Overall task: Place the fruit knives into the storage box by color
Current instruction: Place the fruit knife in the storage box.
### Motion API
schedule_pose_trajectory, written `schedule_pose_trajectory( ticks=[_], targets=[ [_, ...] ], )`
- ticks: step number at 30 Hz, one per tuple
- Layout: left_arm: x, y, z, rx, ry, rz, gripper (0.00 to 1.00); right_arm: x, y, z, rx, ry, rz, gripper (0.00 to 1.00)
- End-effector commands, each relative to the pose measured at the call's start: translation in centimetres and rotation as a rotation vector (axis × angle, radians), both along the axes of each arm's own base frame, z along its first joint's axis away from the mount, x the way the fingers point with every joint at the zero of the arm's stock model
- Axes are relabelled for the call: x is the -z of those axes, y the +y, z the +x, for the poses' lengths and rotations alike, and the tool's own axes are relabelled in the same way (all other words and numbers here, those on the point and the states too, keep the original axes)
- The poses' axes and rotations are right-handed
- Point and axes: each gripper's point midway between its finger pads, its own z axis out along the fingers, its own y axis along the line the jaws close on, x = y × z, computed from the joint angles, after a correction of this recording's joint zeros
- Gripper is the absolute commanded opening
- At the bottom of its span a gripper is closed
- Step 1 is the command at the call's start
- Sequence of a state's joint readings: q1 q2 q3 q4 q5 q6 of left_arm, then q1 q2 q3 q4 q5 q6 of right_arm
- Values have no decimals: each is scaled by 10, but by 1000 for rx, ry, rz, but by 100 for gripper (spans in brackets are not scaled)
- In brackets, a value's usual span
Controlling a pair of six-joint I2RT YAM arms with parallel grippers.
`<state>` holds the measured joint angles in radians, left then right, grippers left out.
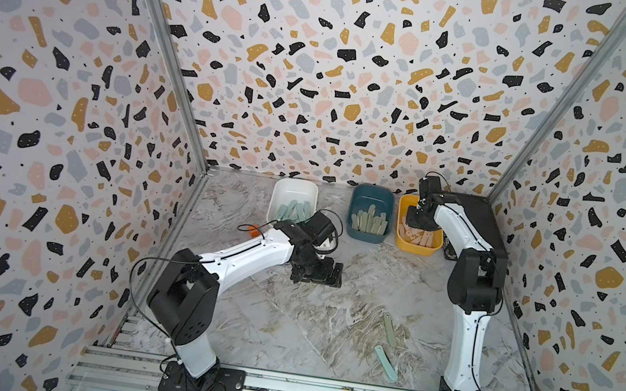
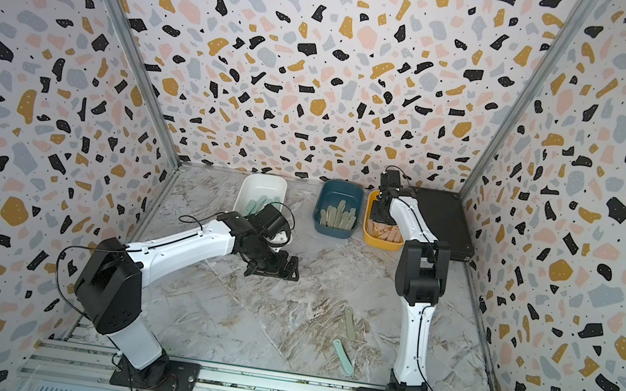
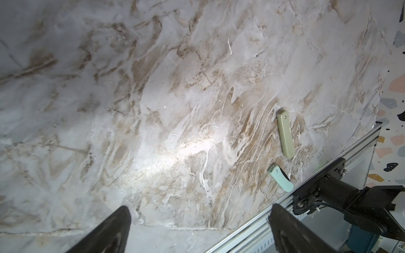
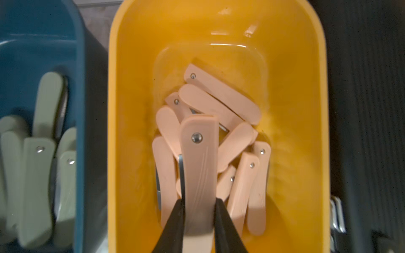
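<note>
My right gripper (image 4: 199,201) is shut on a peach-pink fruit knife (image 4: 198,164) and holds it over the mustard yellow storage box (image 4: 135,65), where several pink knives (image 4: 221,96) lie. Beside it, the teal box (image 4: 43,26) holds sage green knives (image 4: 37,186). In both top views the white box (image 1: 295,187) at the back holds mint-blue knives. A sage green knife (image 1: 389,327) and a mint-blue knife (image 1: 386,363) lie on the marble table near the right arm's base. My left gripper (image 3: 199,210) hangs open and empty over mid-table (image 1: 316,277).
A flat black case (image 1: 483,226) stands at the back right, next to the yellow box. A small orange block (image 1: 253,232) peeks out behind the left arm. An aluminium rail (image 1: 316,390) runs along the table's front edge. Patterned walls close in three sides.
</note>
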<state>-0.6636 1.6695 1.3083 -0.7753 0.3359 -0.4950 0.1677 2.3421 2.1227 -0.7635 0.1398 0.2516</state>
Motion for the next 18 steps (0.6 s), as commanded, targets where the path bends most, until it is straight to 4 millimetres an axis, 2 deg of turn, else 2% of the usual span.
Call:
schedule_pose_trajectory(
  ticks=[1, 5, 7, 10, 12, 15, 18],
  targets=[
    [-4, -8, -1, 14, 1, -2, 99, -26, 0, -4, -48, 17, -5, 18],
    [7, -6, 1, 17, -3, 28, 99, -56, 2, -26, -48, 9, 32, 41],
    [9, -11, 0, 13, 2, 21, 99, -74, 2, -48, -35, -10, 57, 51],
    [9, -23, -5, 27, -9, 23, 99, -89, 3, -100, -19, -28, 118, 56],
    [12, -29, -10, 32, -4, 27, 99, -84, 7, -146, -9, -20, 158, 57],
    [15, -33, -15, 22, 2, 23, 99, -60, 15, -214, -10, 33, 230, 57],
    [15, -39, -17, 14, 3, 10, 99, -36, 21, -270, -34, 99, 271, 57]
  ],
)
